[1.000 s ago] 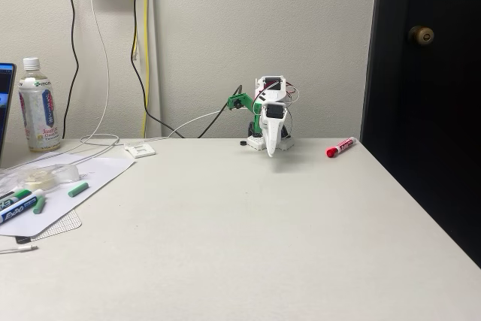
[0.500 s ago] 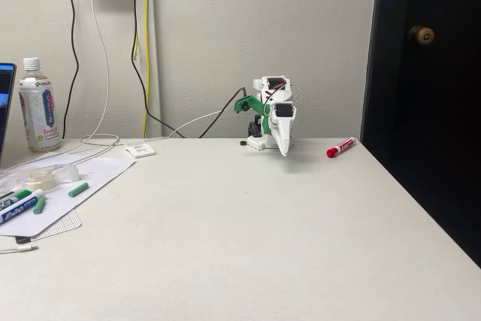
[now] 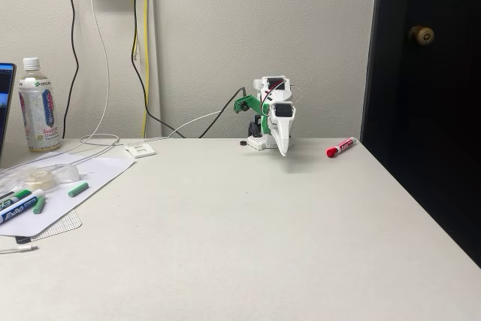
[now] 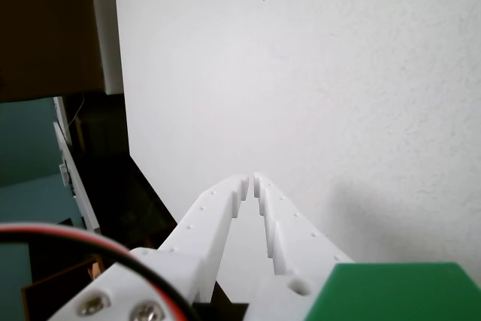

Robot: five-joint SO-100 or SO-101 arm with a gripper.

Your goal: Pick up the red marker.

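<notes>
The red marker (image 3: 340, 146) lies on the white table near its far right edge in the fixed view, red cap toward the camera. My gripper (image 3: 282, 151) hangs from the folded white and green arm at the back of the table, tip pointing down, a short way left of the marker and apart from it. In the wrist view the two white fingers (image 4: 225, 208) meet at the gripper tip (image 4: 250, 180) over bare table, shut with nothing between them.
At the left of the fixed view lie a sheet of paper (image 3: 90, 178) with green- and blue-capped markers (image 3: 19, 204), a tape roll (image 3: 41, 178) and a bottle (image 3: 37, 107). Cables (image 3: 139, 73) hang down the back wall. A dark door (image 3: 428, 95) borders the table's right edge.
The gripper has swung slightly to the right, toward the marker, between one second ago and half a second ago. Since then it has held still.
</notes>
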